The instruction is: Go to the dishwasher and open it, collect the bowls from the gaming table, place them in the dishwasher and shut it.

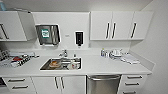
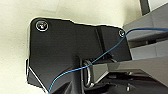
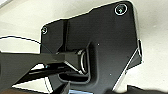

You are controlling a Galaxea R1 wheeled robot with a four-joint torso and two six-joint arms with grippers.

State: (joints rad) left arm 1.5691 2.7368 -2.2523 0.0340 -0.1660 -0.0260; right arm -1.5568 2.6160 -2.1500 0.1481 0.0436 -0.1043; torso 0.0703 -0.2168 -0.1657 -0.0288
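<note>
While the robot faced a white kitchen counter [image 1: 105, 65], the dishwasher [image 1: 103, 84] stood shut under the worktop, right of centre at the lower edge of the head view, its brushed steel front topped by a wide bar handle [image 1: 103, 77]. White drawers [image 1: 132, 83] flanked it on the right, and white cabinet doors [image 1: 58, 84] sat to its left beneath a steel sink [image 1: 60, 64] set into the counter. Inside the sink lay some pale and brownish crockery [image 1: 54, 64], and a tap [image 1: 63, 53] rose just behind the basin. Above, a paper towel dispenser [image 1: 47, 34] and a dark soap dispenser [image 1: 79, 38] hung on the wall between rows of white upper cupboards [image 1: 120, 25]. Small bottles and dishes [image 1: 113, 53] clustered on the counter near the right-hand corner, and printed packages [image 1: 17, 60] lay at the far left. Both wrist views looked past the robot's own dark plates at a pale floor, so whether either gripper's fingers were apart or together could not be told.
</note>
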